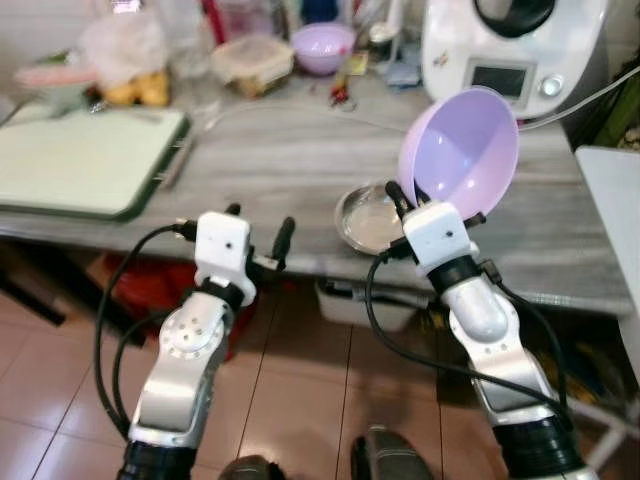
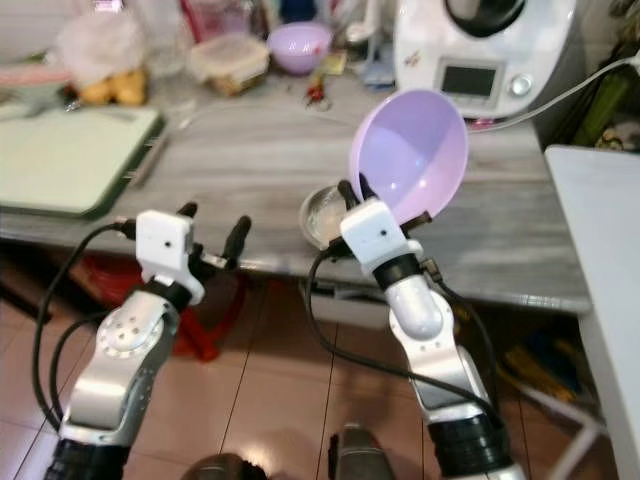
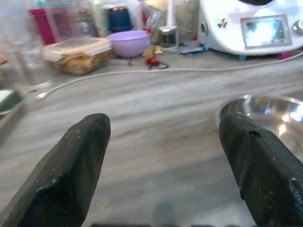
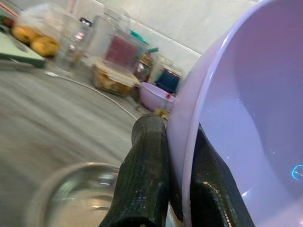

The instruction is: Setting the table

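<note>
Now the right tool (image 1: 408, 192) is pinching the rim of a lilac bowl (image 1: 462, 150), tilting it above the desk (image 1: 280, 160) beside a steel bowl (image 1: 368, 218). Meanwhile the left tool (image 1: 259, 226) is hovering wide open, holding nothing, at the desk's near edge.

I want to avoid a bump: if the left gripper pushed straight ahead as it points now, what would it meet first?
Probably nothing soon. The left gripper, open, points over bare countertop. The metal bowl lies just off line by one finger. Further on, the white cable, then the far purple bowl; depth is unclear.
</note>
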Available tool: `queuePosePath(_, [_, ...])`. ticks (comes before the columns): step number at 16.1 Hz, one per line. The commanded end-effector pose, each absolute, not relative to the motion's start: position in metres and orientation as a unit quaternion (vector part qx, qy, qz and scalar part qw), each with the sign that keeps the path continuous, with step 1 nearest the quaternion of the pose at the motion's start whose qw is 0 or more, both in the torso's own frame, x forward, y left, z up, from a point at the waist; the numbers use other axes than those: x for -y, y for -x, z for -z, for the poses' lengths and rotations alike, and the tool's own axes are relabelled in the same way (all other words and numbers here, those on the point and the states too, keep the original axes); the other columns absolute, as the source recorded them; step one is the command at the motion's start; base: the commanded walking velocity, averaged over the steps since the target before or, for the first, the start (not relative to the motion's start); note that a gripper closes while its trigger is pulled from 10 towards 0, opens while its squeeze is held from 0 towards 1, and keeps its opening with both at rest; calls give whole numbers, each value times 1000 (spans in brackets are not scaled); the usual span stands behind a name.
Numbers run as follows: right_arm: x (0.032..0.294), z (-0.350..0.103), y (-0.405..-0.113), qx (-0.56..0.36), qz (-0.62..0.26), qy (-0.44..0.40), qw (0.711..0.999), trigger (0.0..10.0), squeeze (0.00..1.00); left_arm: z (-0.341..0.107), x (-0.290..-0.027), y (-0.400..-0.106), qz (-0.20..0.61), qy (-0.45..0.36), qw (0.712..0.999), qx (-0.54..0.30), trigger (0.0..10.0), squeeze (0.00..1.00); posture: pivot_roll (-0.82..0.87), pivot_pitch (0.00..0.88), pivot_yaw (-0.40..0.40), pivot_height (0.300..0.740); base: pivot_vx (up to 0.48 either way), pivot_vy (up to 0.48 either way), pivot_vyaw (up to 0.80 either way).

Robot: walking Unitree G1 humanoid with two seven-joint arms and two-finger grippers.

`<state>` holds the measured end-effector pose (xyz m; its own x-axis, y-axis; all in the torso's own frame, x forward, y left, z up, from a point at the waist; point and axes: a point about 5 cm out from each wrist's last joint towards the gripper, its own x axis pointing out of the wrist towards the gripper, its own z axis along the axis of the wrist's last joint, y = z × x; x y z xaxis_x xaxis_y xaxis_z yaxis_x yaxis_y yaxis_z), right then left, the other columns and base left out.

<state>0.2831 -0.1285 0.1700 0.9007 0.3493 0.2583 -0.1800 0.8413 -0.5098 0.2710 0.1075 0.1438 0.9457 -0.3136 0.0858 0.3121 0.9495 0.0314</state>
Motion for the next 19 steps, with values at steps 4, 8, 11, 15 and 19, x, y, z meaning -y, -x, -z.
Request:
queuePosePath(4, [124, -174, -290, 168, -167, 260, 936, 10000, 0, -151, -104, -269, 174, -2, 983, 66, 10000, 0, -50, 87, 50, 740, 175, 0, 0])
queuePosePath(8, [112, -191, -316, 145, -246, 241, 928, 10000, 0, -149, -110, -270, 151, -7, 987, 54, 10000, 0, -39, 99, 49, 740, 0, 0, 0])
queuePosePath(11, [110, -193, -338, 89, -294, 256, 917, 10000, 0, -149, -114, -270, 143, -8, 988, 53, 10000, 0, -18, 103, 43, 740, 0, 0, 0])
queuePosePath(15, [98, -177, -345, 5, -398, 284, 872, 10000, 0, -148, -116, -265, 134, -10, 990, 51, 10000, 0, -7, 110, 35, 740, 0, 0, 0])
queuePosePath(19, [95, -172, -347, 4, -431, 332, 839, 10000, 0, -148, -116, -265, 135, -10, 989, 50, 10000, 0, -11, 113, 38, 740, 0, 0, 0])
